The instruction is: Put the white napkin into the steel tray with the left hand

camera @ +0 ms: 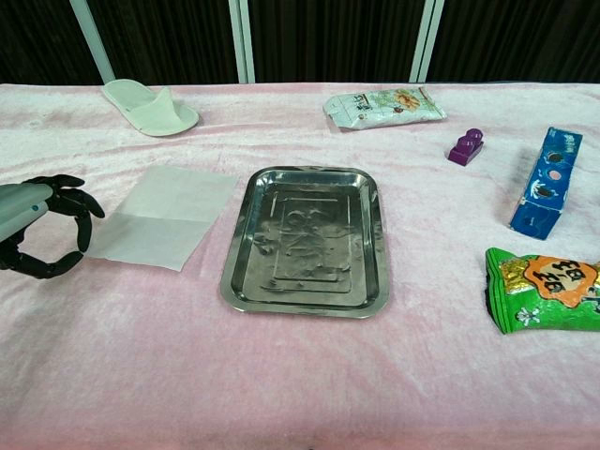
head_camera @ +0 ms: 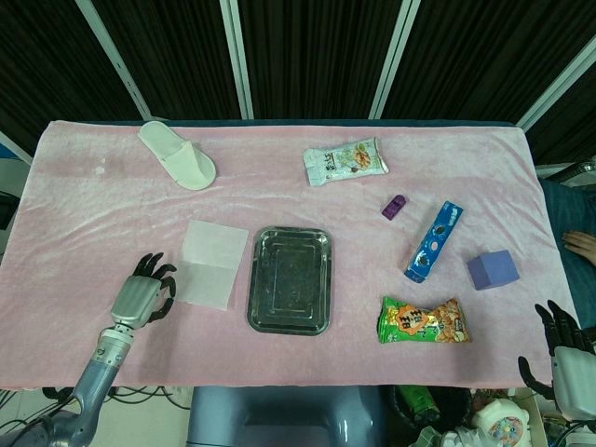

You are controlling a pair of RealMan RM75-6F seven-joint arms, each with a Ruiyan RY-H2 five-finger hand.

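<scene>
The white napkin (head_camera: 210, 264) lies flat on the pink cloth, just left of the empty steel tray (head_camera: 290, 279). My left hand (head_camera: 140, 296) sits low at the napkin's near left corner, fingers curled in a loose arc and apart, with nothing in them. In the chest view the fingertips (camera: 87, 212) of the left hand (camera: 37, 234) reach the edge of the napkin (camera: 159, 217), whose right edge is close to the tray (camera: 305, 239). My right hand (head_camera: 562, 358) hangs off the table's near right corner, fingers spread and empty.
A white slipper (head_camera: 177, 155) lies at the back left. A snack packet (head_camera: 345, 161), a small purple toy (head_camera: 395, 207), a blue box (head_camera: 434, 240), a purple cube (head_camera: 493, 269) and a green chip bag (head_camera: 421, 320) fill the right half.
</scene>
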